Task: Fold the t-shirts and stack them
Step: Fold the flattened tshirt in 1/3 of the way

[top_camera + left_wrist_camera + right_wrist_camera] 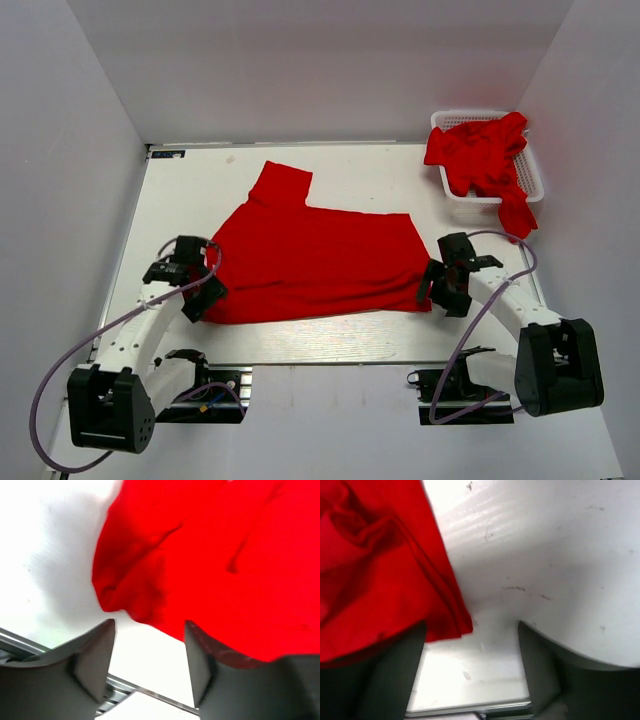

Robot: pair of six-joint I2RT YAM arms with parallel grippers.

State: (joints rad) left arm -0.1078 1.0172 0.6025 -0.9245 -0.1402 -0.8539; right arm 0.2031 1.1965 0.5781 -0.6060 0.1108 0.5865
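Both jaws apart, empty, beside the red t-shirt.

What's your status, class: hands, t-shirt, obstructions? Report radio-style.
Left hand open, empty, at red t-shirt's near-left corner. Right hand open, empty, near-right corner. T-shirt spread on table, ungripped. Nothing in the way; spare shirts heaped in white basket.

A: There's the right gripper, jaws wide apart over the white table!
B: And the shirt lies left, its corner just beside the left finger.
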